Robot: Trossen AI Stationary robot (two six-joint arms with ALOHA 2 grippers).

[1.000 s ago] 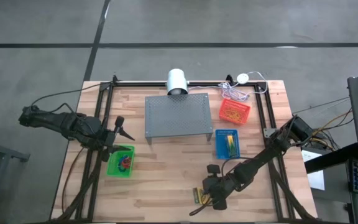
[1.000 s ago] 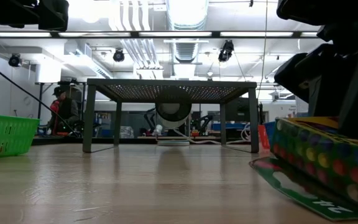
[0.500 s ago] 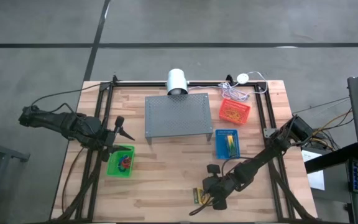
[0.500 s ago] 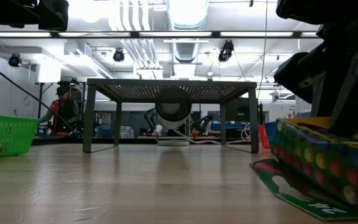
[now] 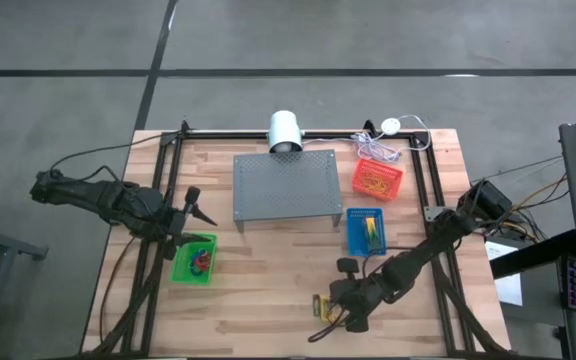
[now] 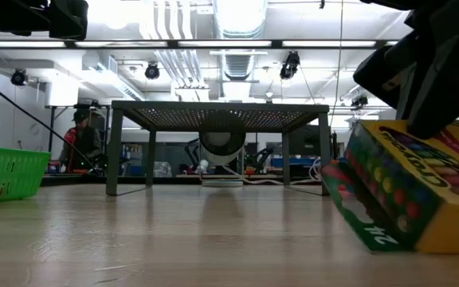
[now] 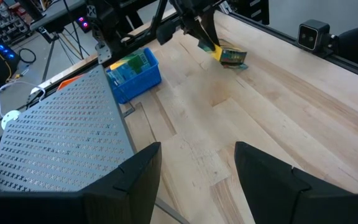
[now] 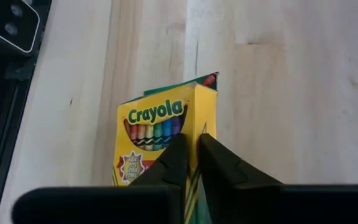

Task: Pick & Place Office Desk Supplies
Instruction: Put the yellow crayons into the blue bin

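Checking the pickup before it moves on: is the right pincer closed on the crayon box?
Yes. In the right wrist view the right pincer has its fingers pinched together on the edge of the crayon box.

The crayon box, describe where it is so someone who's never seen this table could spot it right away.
On the wooden table, look to the near edge, in front of the blue basket. There the right gripper is shut on the crayon box, tipping it up on one edge. It is a printed yellow-and-green carton, showing a row of coloured crayons.
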